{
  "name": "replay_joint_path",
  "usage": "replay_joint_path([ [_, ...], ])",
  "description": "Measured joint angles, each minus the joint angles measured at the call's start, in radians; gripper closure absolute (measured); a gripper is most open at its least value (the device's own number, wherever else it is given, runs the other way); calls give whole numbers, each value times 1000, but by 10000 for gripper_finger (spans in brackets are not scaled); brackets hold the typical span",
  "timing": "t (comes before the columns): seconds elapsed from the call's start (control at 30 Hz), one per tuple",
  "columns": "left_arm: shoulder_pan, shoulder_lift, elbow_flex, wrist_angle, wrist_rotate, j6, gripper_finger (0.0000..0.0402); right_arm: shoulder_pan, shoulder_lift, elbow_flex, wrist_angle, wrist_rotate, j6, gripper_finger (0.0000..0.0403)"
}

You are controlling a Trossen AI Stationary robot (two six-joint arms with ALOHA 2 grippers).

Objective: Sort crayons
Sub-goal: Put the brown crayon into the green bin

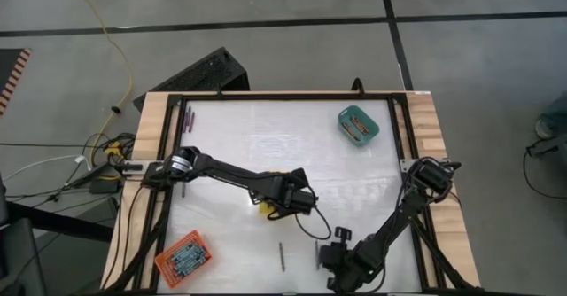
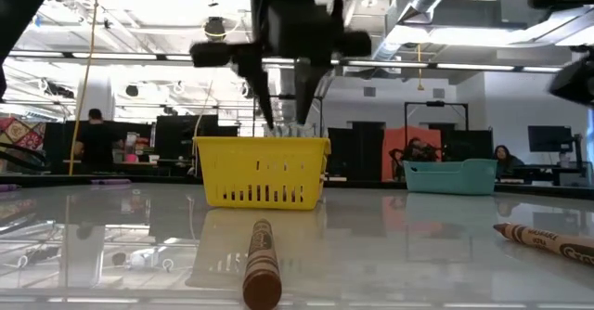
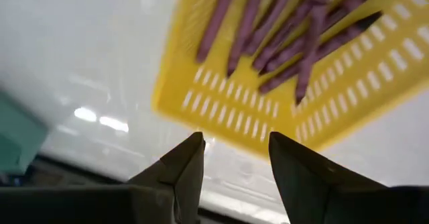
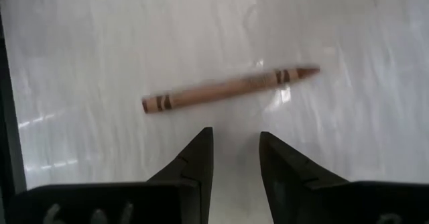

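Several purple crayons (image 3: 288,29) lie in the yellow tray (image 3: 221,103), which stands on the table near its middle. My left gripper (image 3: 234,143) hangs open just above that tray (image 2: 263,171), with nothing between its fingers. A reddish-brown crayon (image 4: 228,88) lies flat on the table just ahead of my right gripper (image 4: 234,133), which stands open above the table near its front edge (image 1: 326,250) and touches nothing. Another brown crayon (image 2: 262,264) lies on the table to the left of it (image 1: 281,256).
A teal tray (image 1: 358,125) holding crayons stands at the far right. An orange tray (image 1: 182,258) sits at the near left corner. A few purple crayons (image 1: 189,114) lie at the far left edge. Bare table stretches between the trays.
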Motion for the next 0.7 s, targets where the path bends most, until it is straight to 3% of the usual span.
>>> replay_joint_path([
  [0.17,-3,-4,116,-88,-23,-128,256,28,-22,2,-116,4,141,287],
  [0.37,-25,-21,278,-177,-14,-258,266,56,-89,2,-218,108,289,287],
  [0.5,-30,-82,350,-206,44,-359,267,73,-134,2,-267,166,357,287],
  [0.7,-15,-232,357,-219,148,-539,268,82,-158,2,-254,229,431,287],
])
